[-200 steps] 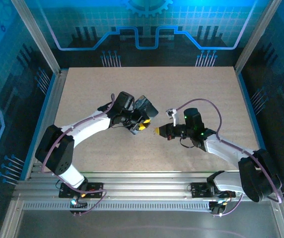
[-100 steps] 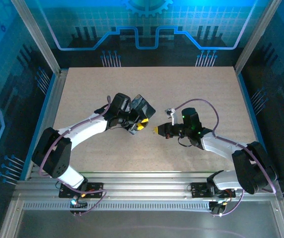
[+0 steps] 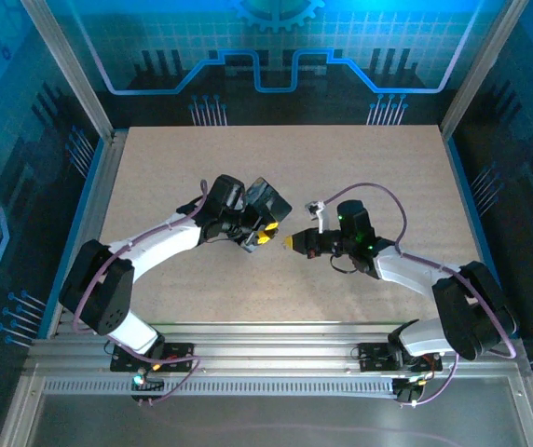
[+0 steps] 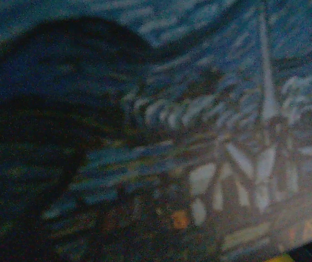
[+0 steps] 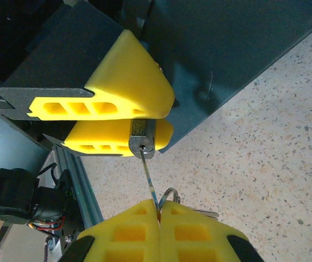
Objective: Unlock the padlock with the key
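Key (image 5: 149,177) tip at the keyhole of the padlock (image 5: 142,136), mid-surface, slightly toward the near edge.

Padlock: small grey metal block, rounded edges, clamped between the ribbed yellow fingers of the left gripper (image 5: 145,121). Key: thin straight metal sliver, pinched by the right gripper (image 5: 160,214), whose yellow pads are pressed together on it. Insertion depth: can't tell. A wire ring (image 5: 169,192) hangs at the key's head. A dark flat box (image 3: 268,200) sits right behind the left gripper, with swirl paint blurred in the left wrist view. From above, the gripper tips nearly meet. The surface (image 3: 378,168) is beige, speckled and matte, with open room to the far and side edges.
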Controlling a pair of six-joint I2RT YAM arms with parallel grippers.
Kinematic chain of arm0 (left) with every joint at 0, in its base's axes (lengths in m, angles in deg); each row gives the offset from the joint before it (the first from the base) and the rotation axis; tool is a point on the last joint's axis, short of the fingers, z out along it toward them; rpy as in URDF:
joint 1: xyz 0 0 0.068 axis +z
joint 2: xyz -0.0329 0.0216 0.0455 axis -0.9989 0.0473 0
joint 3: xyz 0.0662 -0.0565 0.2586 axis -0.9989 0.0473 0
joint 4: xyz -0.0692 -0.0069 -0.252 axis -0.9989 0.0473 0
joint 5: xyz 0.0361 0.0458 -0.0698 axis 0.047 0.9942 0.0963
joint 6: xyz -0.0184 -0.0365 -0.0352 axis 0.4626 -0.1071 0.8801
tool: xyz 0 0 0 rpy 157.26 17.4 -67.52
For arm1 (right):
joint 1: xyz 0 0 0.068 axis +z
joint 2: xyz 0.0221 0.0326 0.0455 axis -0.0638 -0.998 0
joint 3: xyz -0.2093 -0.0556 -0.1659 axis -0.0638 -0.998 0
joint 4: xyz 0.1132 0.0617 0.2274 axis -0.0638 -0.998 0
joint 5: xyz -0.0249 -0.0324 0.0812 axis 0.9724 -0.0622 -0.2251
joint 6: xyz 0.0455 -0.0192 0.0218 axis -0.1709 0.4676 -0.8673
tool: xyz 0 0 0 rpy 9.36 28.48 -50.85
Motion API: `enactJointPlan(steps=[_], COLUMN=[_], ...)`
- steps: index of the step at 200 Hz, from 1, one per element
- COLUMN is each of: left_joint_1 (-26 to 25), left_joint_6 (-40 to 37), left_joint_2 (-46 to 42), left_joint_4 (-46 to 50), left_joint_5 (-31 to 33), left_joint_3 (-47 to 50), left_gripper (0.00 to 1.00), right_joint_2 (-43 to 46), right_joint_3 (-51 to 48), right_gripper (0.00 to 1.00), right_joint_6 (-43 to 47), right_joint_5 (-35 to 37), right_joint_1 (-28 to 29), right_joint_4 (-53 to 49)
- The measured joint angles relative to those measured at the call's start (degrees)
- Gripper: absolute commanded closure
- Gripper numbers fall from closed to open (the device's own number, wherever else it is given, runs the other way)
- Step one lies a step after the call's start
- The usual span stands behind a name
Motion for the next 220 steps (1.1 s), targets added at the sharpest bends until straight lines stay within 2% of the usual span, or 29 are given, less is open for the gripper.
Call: enactJointPlan(steps=[106,220], left_joint_1=[0.1,0.4], left_joint_6=[2.7,4.6], left_joint_2=[-2.5,-2.9], left_joint_4=[-0.6,-2.2], left_joint_5=[2.8,5.6], left_joint_3=[2.4,4.2], left_gripper=[1.00,1.00], right_joint_2=[-1.2,-6.0], right_joint_3=[1.5,1.4], right_gripper=[1.00,1.00], right_joint_6=[-1.7,-6.3], right_joint_5=[4.3,5.3], right_joint_1=[3.0,5.3], right_joint_4=[0.2,7.7])
